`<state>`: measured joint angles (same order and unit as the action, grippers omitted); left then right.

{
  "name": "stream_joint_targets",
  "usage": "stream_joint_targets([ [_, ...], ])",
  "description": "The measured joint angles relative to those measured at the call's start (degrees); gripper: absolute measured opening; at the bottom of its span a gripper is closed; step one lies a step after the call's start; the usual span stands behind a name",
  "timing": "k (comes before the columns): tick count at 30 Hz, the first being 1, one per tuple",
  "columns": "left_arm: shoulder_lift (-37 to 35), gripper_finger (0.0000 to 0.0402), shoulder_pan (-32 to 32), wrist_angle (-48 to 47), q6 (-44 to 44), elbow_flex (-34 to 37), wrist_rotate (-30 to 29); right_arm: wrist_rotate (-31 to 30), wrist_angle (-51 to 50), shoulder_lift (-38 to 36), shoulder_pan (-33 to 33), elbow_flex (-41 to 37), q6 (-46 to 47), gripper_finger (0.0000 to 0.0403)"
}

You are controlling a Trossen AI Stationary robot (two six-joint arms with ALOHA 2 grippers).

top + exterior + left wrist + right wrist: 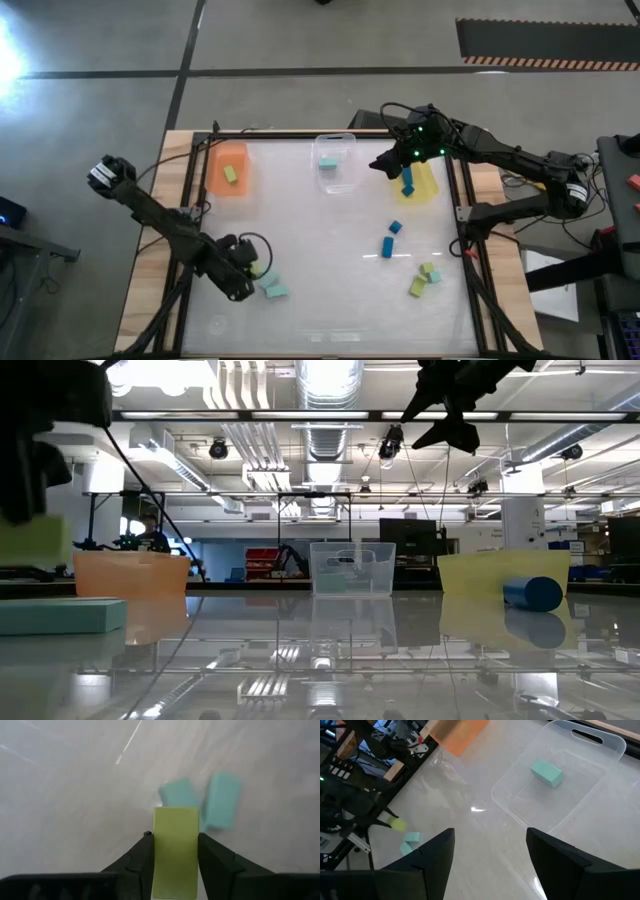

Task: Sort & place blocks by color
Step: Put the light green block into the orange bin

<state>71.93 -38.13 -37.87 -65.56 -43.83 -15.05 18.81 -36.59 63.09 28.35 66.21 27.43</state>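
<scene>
A yellow-green block (175, 851) was clamped lengthwise in the left gripper (175, 854) near the table's front-left corner; the orange tray (227, 168) lay toward the back-left. The right gripper (490, 851) was held open.

Grey concrete floor (90, 110) surrounded the table, crossed by dark seams. A hazard-striped strip (545, 62) lay at the far edge. Ceiling ducts (240, 430) ran overhead (strip lights (330, 380) glaring bright). A white pillar (522, 525) stood toward the right.
</scene>
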Motion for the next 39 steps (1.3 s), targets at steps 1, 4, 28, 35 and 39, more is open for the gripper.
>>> stream_joint_targets([
  [1,-1.06,0.0105,0.88,-0.37,-0.02,-0.42,-0.14,0.00,0.00,0.00,0.00,0.00,0.23,0.0238],
  [4,-4.55,0.0105,4.90,-3.14,0.52,-2.45,-1.58,0.00,0.02,0.00,0.00,0.00,1.20,0.0237],
  [28,-10.16,0.0105,84.93,-17.11,32.78,-8.84,3.83,-0.98,0.06,0.00,0.00,0.00,3.48,0.0238],
  [35,-2.94,0.0105,87.82,-16.55,37.05,-8.29,2.95,-1.01,0.06,0.00,0.00,-0.01,3.47,0.0238],
  [39,0.84,0.0105,88.04,-16.59,37.81,-8.29,1.87,-1.01,0.06,0.00,0.00,-0.02,3.46,0.0238],
])
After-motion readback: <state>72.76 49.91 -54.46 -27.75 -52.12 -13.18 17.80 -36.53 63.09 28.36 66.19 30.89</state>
